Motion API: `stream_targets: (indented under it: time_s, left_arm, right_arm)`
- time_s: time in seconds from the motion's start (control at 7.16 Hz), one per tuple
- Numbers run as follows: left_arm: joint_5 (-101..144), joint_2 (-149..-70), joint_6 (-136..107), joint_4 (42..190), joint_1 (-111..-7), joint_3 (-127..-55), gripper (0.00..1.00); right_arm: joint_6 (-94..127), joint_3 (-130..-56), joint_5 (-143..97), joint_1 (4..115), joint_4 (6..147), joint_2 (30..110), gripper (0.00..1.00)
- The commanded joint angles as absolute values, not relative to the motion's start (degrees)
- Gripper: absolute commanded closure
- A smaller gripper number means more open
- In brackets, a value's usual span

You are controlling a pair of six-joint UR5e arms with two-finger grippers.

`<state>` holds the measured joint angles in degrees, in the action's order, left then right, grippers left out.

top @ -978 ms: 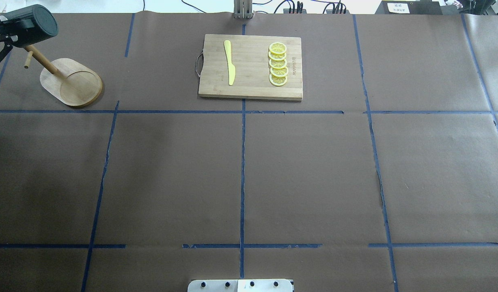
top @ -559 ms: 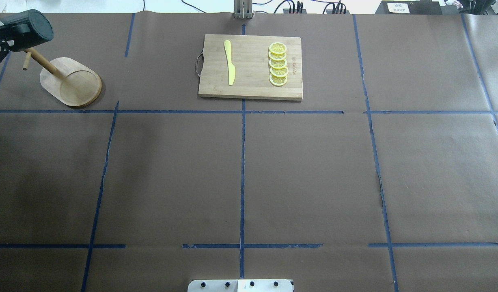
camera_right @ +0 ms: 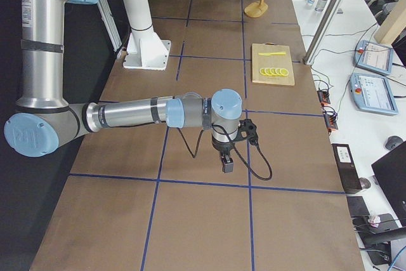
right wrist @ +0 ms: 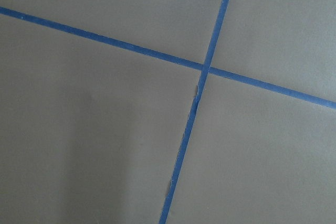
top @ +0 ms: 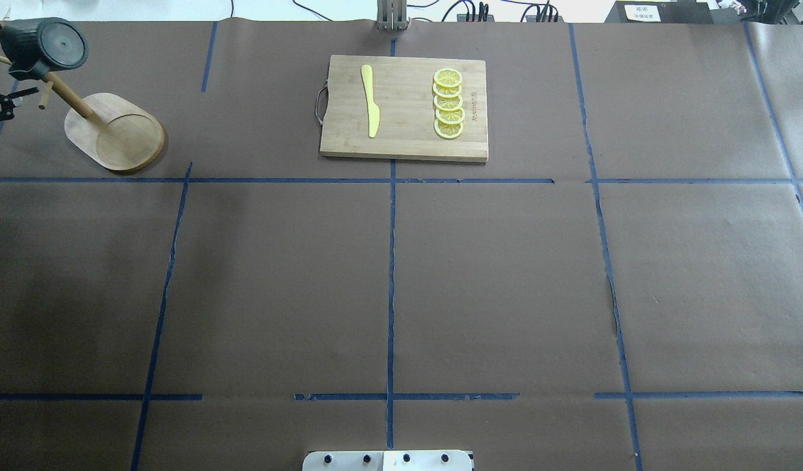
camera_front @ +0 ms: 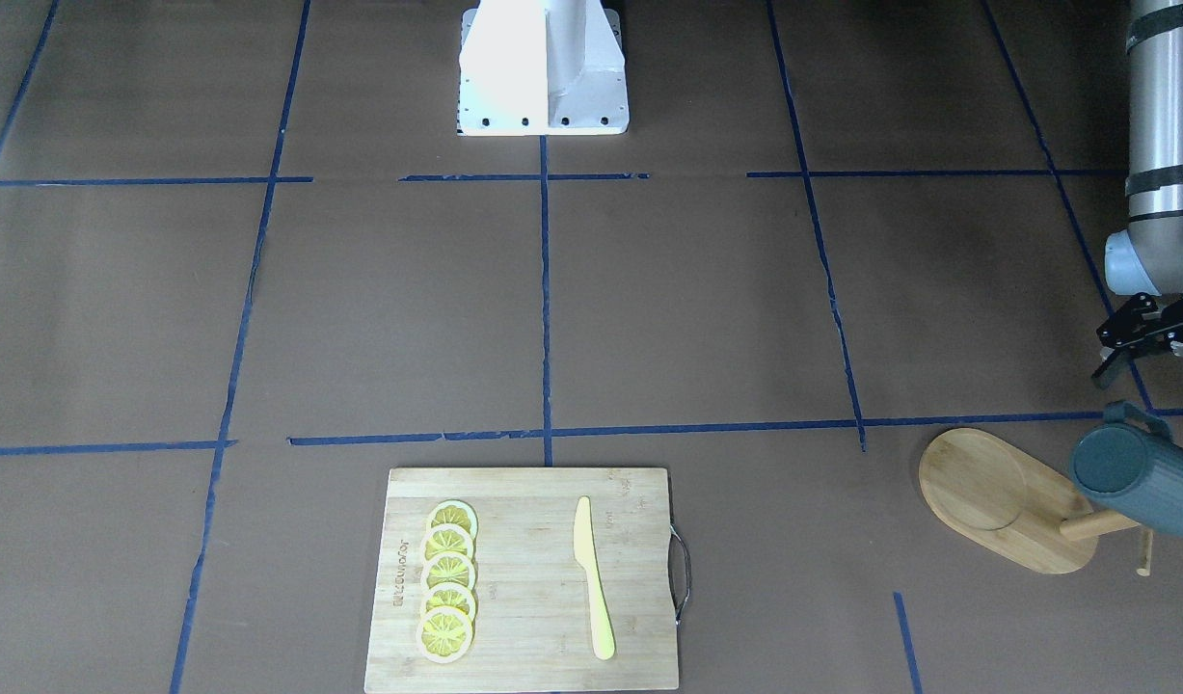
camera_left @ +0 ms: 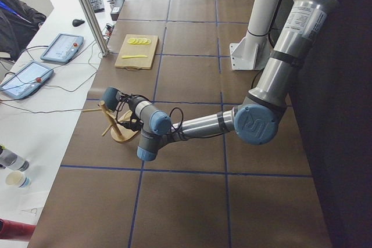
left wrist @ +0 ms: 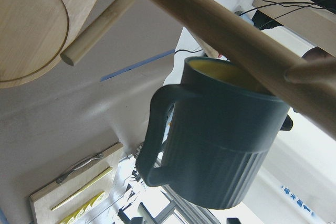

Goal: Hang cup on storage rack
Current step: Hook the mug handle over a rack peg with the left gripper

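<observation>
The dark teal-grey ribbed cup (top: 51,46) hangs with its mouth over a peg of the light wooden storage rack (top: 116,131) at the table's far left. It is tilted, with its bottom facing up. In the left wrist view the cup (left wrist: 220,145) hangs under the rack's post (left wrist: 226,24), and its yellow inside shows. My left gripper (top: 2,106) is open and empty. It sits just on the robot's side of the cup (camera_front: 1136,482), apart from it. My right gripper (camera_right: 226,163) shows only in the exterior right view, low over bare table. It is empty, and I cannot tell whether it is open or closed.
A bamboo cutting board (top: 408,140) with a yellow knife (top: 371,101) and several lemon slices (top: 448,104) lies at the far middle of the table. The robot's base (camera_front: 543,67) stands at the near edge. Blue tape lines cross the brown paper.
My left gripper let go of the cup and pulled back toward the robot. The cup swung down and now hangs on the peg.
</observation>
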<state>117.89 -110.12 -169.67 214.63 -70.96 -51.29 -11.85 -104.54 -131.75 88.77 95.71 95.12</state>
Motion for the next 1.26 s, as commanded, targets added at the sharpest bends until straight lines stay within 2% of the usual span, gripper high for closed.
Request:
stream_targets:
  time_s: [0.0,0.7,1.12]
  left_arm:
    - [118.56,-110.04,-168.67,214.72,-71.1,-52.38,0.0]
    - [146.37,-110.13,-128.86,209.29,-78.91,-52.91,0.0]
    - [152.12,-108.29,-104.06,204.54,-79.89,-52.82,0.0]
  right_arm:
    - [-11.78,-104.5,-131.75,88.77,95.71,95.19,0.0]
    - [-11.78,-104.24,-131.84,88.77,95.8,95.27,0.0]
    - [-11.69,-104.24,-131.84,88.77,95.8,95.27,0.0]
